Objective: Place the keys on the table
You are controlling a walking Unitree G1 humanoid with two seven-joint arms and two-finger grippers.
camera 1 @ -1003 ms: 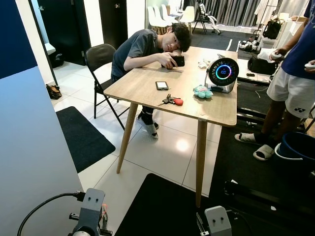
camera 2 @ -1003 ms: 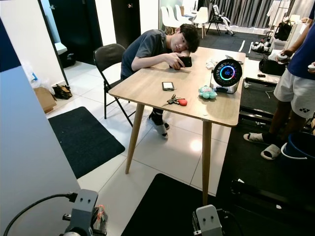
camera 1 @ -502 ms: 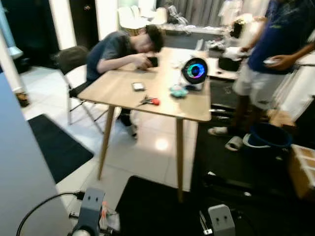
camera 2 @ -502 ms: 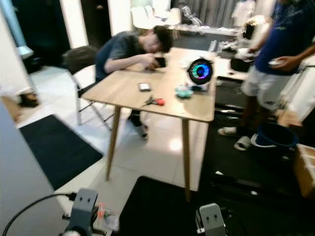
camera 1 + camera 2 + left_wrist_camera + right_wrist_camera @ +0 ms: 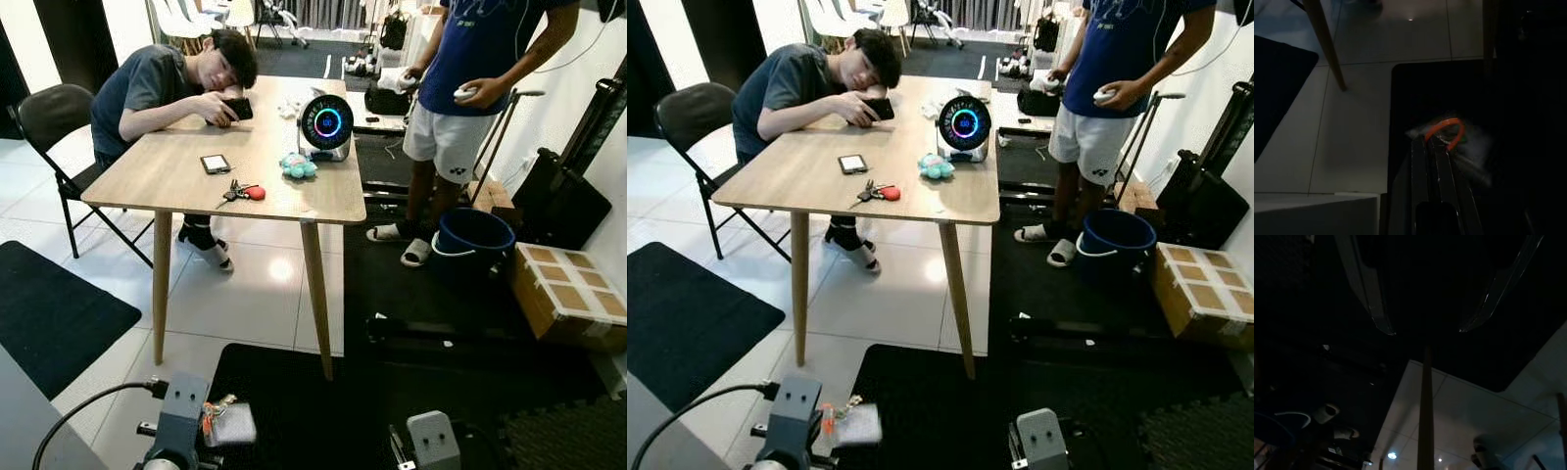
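Note:
My left gripper (image 5: 1430, 141) hangs low over a black floor mat (image 5: 1449, 83), shut on a small bunch with an orange loop (image 5: 1448, 129) and a pale tag; it looks like the keys. From the head, that tag (image 5: 228, 427) sticks out beside my left wrist (image 5: 182, 416). The wooden table (image 5: 176, 171) stands ahead to the left, about a step away. Another set of keys with a red fob (image 5: 244, 192) lies near its front edge. My right gripper (image 5: 1425, 329) hangs idle, its fingers (image 5: 1374, 298) spread apart with nothing between them.
A seated person (image 5: 167, 83) rests their head on the table's far side, with a phone (image 5: 216, 164), a teal plush (image 5: 298, 165) and a round glowing clock (image 5: 326, 123) nearby. Another person (image 5: 470, 88) stands right of the table beside a blue bucket (image 5: 472, 240). A cardboard box (image 5: 568, 294) sits at right.
The whole view has swung to the right, so the table now sits further left and the standing person is in fuller view. The pale tag now shows beside my left wrist.

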